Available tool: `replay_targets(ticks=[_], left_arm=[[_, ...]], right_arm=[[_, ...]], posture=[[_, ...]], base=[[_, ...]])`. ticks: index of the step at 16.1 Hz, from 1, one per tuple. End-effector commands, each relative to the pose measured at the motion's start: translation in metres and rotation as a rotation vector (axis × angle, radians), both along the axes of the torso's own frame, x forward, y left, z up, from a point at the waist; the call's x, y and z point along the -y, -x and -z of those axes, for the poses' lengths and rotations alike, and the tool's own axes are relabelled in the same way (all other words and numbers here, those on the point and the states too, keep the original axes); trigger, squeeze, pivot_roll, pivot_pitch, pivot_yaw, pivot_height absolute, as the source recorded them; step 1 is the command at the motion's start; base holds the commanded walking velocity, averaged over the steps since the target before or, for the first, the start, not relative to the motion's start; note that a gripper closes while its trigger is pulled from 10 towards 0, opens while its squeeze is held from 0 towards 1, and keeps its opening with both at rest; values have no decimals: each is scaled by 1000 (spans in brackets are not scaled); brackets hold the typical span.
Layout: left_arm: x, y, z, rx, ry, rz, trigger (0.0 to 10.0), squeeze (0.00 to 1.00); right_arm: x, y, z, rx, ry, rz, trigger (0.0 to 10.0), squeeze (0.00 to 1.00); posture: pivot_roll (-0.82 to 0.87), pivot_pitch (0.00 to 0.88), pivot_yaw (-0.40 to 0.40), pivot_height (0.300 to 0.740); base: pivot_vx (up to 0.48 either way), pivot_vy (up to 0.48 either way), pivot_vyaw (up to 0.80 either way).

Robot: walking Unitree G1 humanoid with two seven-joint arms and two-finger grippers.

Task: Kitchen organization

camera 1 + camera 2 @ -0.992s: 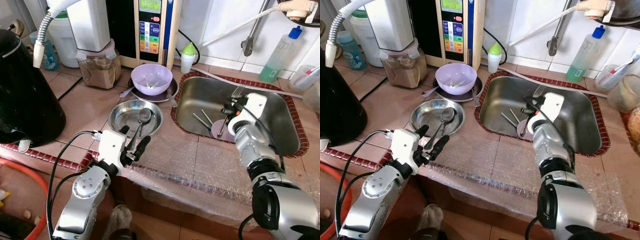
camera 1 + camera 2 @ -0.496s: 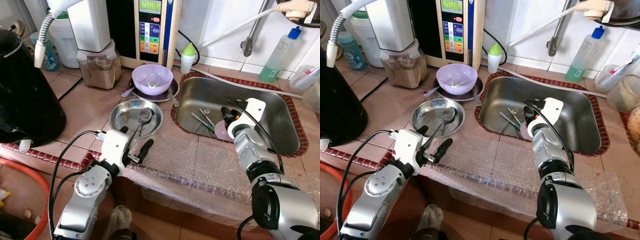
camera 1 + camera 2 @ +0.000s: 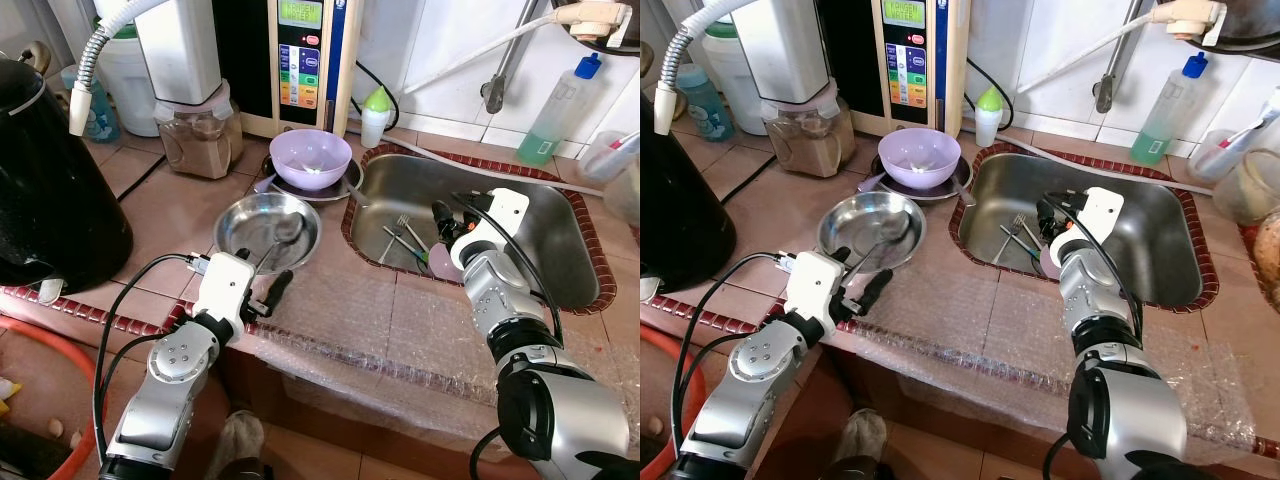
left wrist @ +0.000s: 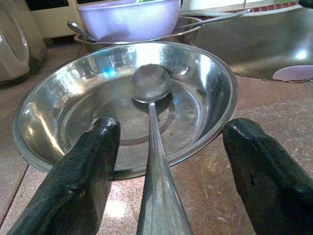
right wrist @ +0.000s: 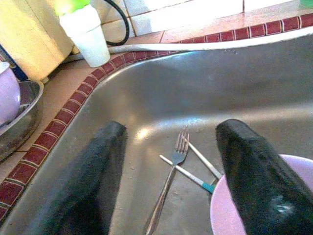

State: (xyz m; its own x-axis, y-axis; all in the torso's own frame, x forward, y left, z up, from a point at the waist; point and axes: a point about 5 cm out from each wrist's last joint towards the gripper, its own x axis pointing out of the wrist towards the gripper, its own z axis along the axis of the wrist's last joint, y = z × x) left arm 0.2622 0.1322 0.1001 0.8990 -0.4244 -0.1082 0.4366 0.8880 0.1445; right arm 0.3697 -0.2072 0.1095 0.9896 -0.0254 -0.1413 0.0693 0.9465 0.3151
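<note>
No brand or label text readable; the cream tabletop water unit with coloured buttons and a green display (image 3: 301,60) has writing too small to make out. Landmark is the rectangular stainless steel sink (image 3: 560,240), set in a terracotta-tiled tabletop (image 3: 170,205) with a dark red mosaic rim. Inside the sink near its left wall lie a steel fork (image 5: 168,178), a thin white stick with a teal tip (image 5: 188,177) crossing it, and a flat lilac plastic plate (image 5: 230,210). The right claw (image 3: 448,222) hangs inside the sink above that cutlery, black fingers (image 5: 254,186) spread wide, gripping nothing. Left of the sink sits a shallow round polished steel dish (image 4: 205,93) with a long steel spoon (image 4: 151,98) lying in it, bowl end inside, handle running out over the near rim. The left claw (image 3: 262,283) sits at that near rim, its fingers (image 4: 78,181) wide apart either side of the spoon handle, not touching it. Behind the dish, just left of the sink's back corner, a glossy lilac plastic bowl (image 3: 311,158) rests in a second steel dish (image 3: 350,182). Behind the sink's left corner stands a small white bottle with a green cap (image 3: 375,113). Clear bubble wrap (image 3: 380,330) covers the tabletop's front edge below the sink.
</note>
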Motion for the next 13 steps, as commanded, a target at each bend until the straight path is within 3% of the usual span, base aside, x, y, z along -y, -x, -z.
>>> replay_targets(ticks=[1, 6, 13], left_arm=[[-7, -1, 10, -48, -37, -44, 0, 0], [-7, 2, 6, -45, -30, -44, 0, 0], [3, 11, -9, 0, -130, 35, 0, 0]], right_arm=[[0, -2, -6, 23, -3, 2, 10000, 1000], [0, -3, -8, 28, -3, -4, 10000, 1000], [-3, -5, -11, 33, -8, -15, 10000, 1000]], posture=[[44, 0, -5, 740], [46, 0, -8, 740], [55, 0, -12, 740]], base=[[0, 0, 0], [0, 0, 0], [0, 0, 0]])
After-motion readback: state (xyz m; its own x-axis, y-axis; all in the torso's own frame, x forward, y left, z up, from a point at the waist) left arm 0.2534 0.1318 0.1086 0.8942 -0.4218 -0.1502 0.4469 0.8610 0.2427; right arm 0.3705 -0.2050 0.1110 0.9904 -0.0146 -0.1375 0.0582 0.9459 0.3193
